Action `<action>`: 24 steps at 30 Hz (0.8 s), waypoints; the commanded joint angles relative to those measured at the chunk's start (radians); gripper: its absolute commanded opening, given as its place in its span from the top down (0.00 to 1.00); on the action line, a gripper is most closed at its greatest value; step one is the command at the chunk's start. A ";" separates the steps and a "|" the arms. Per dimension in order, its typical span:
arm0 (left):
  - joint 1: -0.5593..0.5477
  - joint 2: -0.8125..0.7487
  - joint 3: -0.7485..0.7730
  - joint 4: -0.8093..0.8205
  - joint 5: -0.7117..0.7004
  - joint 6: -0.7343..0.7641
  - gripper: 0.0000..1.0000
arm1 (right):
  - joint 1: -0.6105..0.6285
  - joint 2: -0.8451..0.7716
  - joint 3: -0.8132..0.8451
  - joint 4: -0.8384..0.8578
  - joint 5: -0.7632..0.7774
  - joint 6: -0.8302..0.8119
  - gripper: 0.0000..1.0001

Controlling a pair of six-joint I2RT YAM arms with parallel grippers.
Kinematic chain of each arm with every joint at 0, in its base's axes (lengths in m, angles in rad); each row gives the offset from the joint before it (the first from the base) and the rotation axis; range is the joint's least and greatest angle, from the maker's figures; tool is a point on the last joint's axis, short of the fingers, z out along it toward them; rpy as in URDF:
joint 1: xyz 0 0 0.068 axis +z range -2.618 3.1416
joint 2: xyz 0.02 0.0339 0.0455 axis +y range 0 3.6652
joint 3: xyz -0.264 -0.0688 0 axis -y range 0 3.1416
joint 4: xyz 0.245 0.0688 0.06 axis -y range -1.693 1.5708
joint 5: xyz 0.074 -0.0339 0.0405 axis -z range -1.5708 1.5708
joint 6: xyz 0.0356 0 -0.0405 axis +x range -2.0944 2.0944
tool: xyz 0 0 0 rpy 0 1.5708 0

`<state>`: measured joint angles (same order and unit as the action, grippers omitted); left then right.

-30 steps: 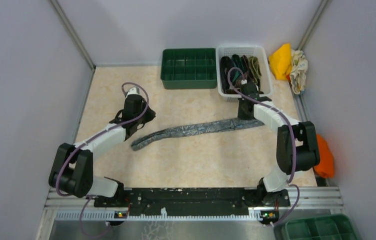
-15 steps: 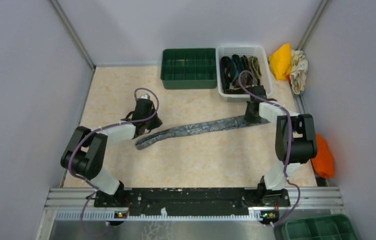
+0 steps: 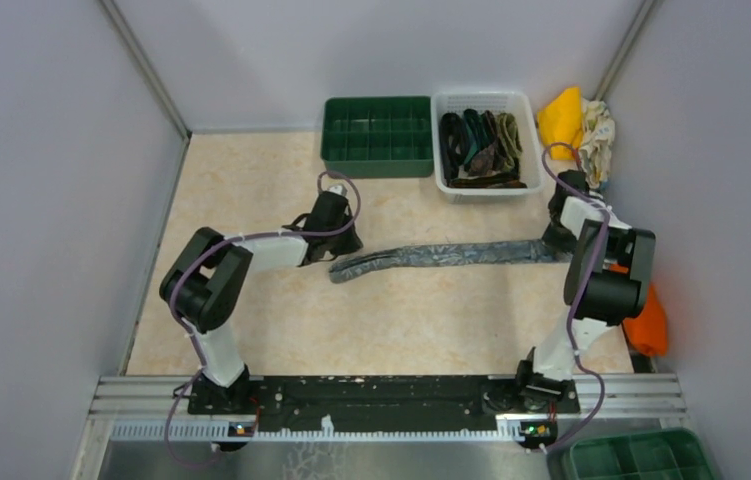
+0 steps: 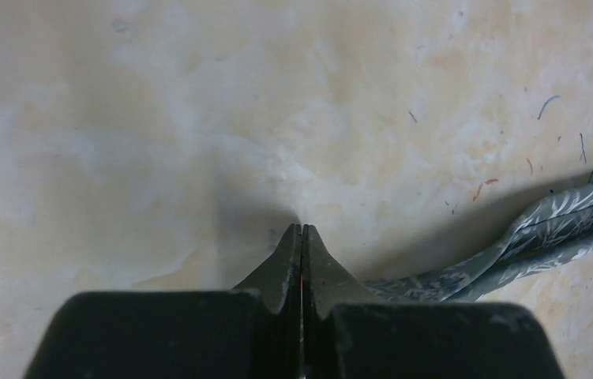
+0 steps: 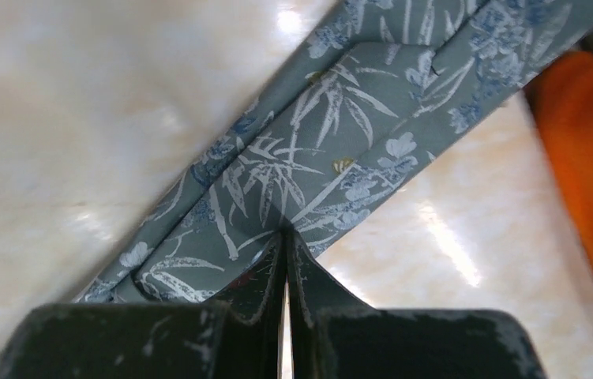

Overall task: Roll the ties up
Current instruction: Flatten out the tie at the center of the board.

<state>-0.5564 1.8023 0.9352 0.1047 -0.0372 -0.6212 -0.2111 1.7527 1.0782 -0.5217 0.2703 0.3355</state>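
**Item 1: grey tie** (image 3: 441,253). Fine pale leaf pattern. It lies flat on the marbled table (image 3: 401,330) as one long strip running from 9 o'clock to 3 o'clock across the middle, unrolled. Its 9 o'clock end curves slightly toward the near edge.

**Item 2: left gripper** (image 3: 341,245). It sits at the tie's 9 o'clock end. The fingers (image 4: 289,257) are pressed tight together, tips down at the table. The tie runs out from under them toward 3 o'clock. I cannot tell whether any fabric is caught between them.

**Item 3: right gripper** (image 3: 554,240). It sits at the tie's 3 o'clock end. The fingers (image 5: 265,272) are closed, pinching the fabric, which creases at their tips.

**Item 4: coiled ties** (image 3: 479,140). Dark green, black, brown and olive, packed together in the white basket (image 3: 481,96) at 1 o'clock.

**Item 5: green compartment tray** (image 3: 376,162). At 12 o'clock, touching the basket's 9 o'clock side.

**Item 6: yellow cloth** (image 3: 559,120). At 2 o'clock, off the table's edge.

**Item 7: orange cloth** (image 3: 648,320). At 4 o'clock, beside the right arm.
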 commanded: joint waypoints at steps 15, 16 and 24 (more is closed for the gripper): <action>-0.067 -0.296 -0.073 -0.165 -0.129 0.065 1.00 | 0.438 -0.312 0.041 0.151 -0.276 -0.054 0.74; -0.076 -0.325 -0.096 -0.171 -0.141 0.051 1.00 | 0.469 -0.294 0.031 0.176 -0.326 -0.049 0.74; -0.179 -0.639 -0.253 -0.189 -0.141 -0.017 1.00 | 0.732 -0.049 0.127 0.236 -0.469 -0.055 0.83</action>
<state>-0.6876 1.2774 0.7094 -0.0753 -0.1780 -0.6102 0.4213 1.6032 1.1229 -0.3145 -0.0940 0.3027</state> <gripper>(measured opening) 0.005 0.198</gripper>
